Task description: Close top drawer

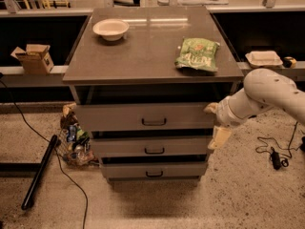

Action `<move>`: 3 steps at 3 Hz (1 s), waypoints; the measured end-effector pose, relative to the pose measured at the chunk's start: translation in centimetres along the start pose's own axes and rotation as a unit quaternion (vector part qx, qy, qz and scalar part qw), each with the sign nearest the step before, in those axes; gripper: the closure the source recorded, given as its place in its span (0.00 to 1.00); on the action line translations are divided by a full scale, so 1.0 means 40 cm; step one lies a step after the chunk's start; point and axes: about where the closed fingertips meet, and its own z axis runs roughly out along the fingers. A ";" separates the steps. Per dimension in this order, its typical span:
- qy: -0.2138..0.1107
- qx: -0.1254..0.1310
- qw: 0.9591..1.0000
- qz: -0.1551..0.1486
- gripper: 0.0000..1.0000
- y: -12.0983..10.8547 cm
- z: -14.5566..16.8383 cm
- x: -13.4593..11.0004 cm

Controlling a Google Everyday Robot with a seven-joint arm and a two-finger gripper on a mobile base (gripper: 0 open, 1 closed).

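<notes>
The top drawer (143, 114) is sitting partly out of the cabinet (147, 51), with a dark gap showing between its grey front and the top above. The gripper (214, 123) is resting against the right end of that front, its two pale fingers (219, 136) standing apart and clamping nothing. The closing push is looking under way but unfinished. The next move is calling for a straight, level shove inward until the front is flush with the cabinet.
</notes>
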 end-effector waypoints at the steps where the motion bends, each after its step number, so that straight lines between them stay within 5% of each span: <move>1: -0.002 0.001 1.000 0.002 0.00 -0.012 0.001 0.005; 3: 0.003 0.021 1.000 0.008 0.00 0.007 -0.072 0.018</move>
